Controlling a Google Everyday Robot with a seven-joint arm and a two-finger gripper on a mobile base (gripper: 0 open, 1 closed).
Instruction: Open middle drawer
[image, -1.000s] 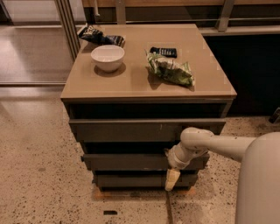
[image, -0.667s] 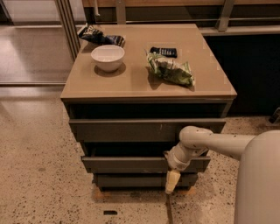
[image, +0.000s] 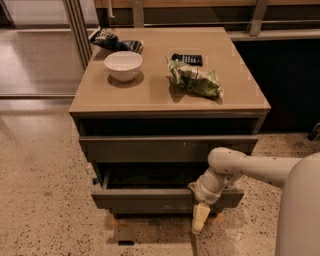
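The middle drawer (image: 150, 199) is a long dark grey-brown front. It stands pulled out from the cabinet, with its dark inside (image: 150, 176) showing above the front. My gripper (image: 200, 218) hangs pointing down at the right part of that front, its cream tip reaching below the drawer's lower edge. The white arm (image: 250, 167) comes in from the right. The top drawer front (image: 165, 148) sits above, less far out. The bottom front is mostly hidden under the middle drawer.
On the cabinet top (image: 150, 95) stand a white bowl (image: 123, 65), a green chip bag (image: 196, 79), a dark packet (image: 187, 59) and a blue-black bag (image: 111, 41). My white body (image: 300, 215) fills the lower right. Speckled floor (image: 45, 200) lies to the left.
The middle drawer front has come further out toward the camera, and my gripper has moved with it, lower in the view. The things on top have not moved.
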